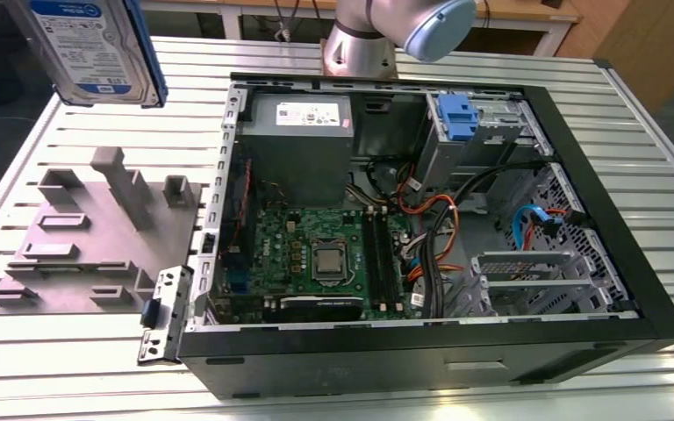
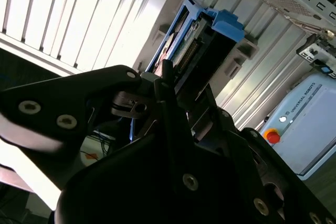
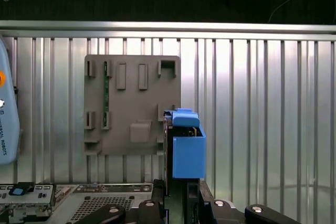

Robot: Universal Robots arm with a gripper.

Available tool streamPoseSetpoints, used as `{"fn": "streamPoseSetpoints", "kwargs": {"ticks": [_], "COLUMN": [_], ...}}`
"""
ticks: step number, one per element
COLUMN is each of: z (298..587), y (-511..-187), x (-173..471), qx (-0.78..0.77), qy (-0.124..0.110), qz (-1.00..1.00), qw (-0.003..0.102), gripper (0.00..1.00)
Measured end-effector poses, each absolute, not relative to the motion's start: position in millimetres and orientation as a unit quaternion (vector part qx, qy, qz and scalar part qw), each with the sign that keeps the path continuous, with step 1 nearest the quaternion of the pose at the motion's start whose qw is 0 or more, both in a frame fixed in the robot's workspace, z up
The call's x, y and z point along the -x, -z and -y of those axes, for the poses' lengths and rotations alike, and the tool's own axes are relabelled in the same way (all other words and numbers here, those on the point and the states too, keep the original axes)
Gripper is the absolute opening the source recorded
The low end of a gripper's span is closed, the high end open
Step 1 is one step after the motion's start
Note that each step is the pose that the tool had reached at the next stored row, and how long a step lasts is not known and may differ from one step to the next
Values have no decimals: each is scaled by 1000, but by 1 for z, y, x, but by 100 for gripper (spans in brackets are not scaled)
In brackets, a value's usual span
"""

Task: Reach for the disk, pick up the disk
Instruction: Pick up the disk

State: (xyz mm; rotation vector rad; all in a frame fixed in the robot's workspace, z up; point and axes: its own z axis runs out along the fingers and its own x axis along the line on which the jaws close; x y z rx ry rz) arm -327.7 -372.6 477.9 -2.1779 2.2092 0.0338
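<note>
Held aloft at the exterior view's upper left: the disk (image 1: 94, 48), label side toward the camera, blue rails along its edges, well above the slatted table (image 1: 103, 368) and touching nothing below.

Beneath it, on the table's left part: a grey fixture plate (image 1: 91, 241) with upright blocks and slots, lying flat just beside the case.

Further right, filling the middle: an open computer case (image 1: 431, 219) on its side, with a green motherboard (image 1: 313, 254) low in the middle, a grey power-supply box (image 1: 299, 132) above that, a blue caddy (image 1: 456, 118) in the drive bay toward the upper right, and orange, black and blue cables near the right wall. Behind the case, at the top centre: the robot arm (image 1: 396, 35), silver base and blue-grey joint cap.

In the second wrist view: black gripper (image 2: 176, 95) clamped on the disk (image 2: 202, 40), fingers (image 2: 167, 85) pressed against its near end, blue rail and connector edge pointing away toward the slats.

In the first wrist view: the same disk (image 3: 186, 148) seen edge-on, standing out from the gripper (image 3: 178, 195), with the fixture plate (image 3: 131, 103) far below it.
</note>
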Motion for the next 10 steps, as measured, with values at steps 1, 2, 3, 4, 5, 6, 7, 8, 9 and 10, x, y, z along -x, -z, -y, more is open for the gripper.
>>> {"fn": "streamPoseSetpoints", "kwargs": {"ticks": [1, 2, 3, 4, 5, 6, 7, 8, 9, 10], "z": [373, 373, 373, 373, 373, 373, 373, 373, 373, 373], "y": [-478, -478, -478, -478, -479, -481, -482, -484, -485, -485], "x": [325, 325, 325, 325, 325, 325, 325, 325, 325, 325], "qx": [702, 702, 702, 702, 702, 702, 702, 702, 702, 702], "qy": [-11, -11, -11, -11, -11, -11, -11, -11, -11, -11], "qz": [-712, -712, -712, -712, -712, -712, -712, -712, -712, -712], "qw": [20, 20, 20, 20, 20, 20, 20, 20, 20, 20], "gripper": [35, 35, 35, 35, 35, 35, 35, 35, 35, 35]}}
